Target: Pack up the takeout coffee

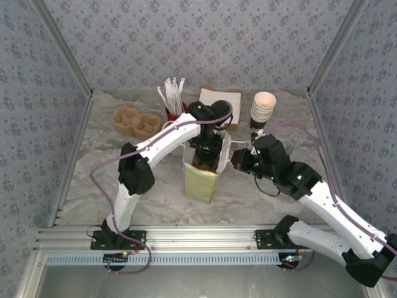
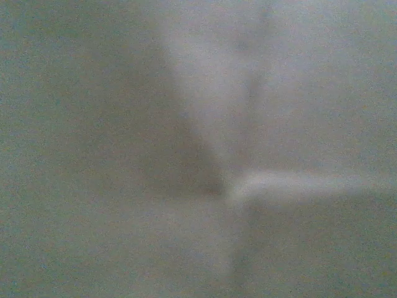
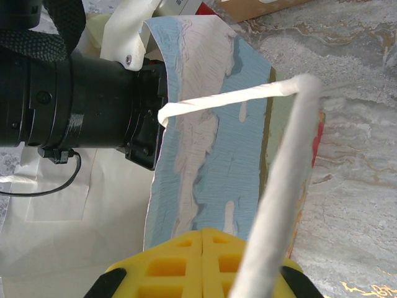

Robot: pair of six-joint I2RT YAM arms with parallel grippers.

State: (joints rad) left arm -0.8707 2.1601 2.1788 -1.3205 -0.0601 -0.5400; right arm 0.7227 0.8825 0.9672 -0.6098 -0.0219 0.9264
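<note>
The white-and-yellow paper bag [image 1: 200, 180] stands upright mid-table. My left gripper [image 1: 206, 155] reaches down into its open mouth from above, and its fingers are sunk inside, so their state is hidden. The left wrist view is a grey blur of paper. The takeout coffee is hidden from view. My right gripper [image 1: 239, 159] sits at the bag's right rim. In the right wrist view its yellow pads [image 3: 180, 261] are pressed together on the bag's blue-printed wall [image 3: 205, 124]. The white string handle [image 3: 273, 205] runs across in front of them, and the left arm's black wrist [image 3: 74, 105] fills the upper left.
A stack of pale paper cups [image 1: 262, 108] stands back right. A red holder of white sticks [image 1: 173, 102] is just behind the bag, a brown pulp cup carrier [image 1: 134, 121] back left, and a flat box of napkins [image 1: 220, 99] at the back wall.
</note>
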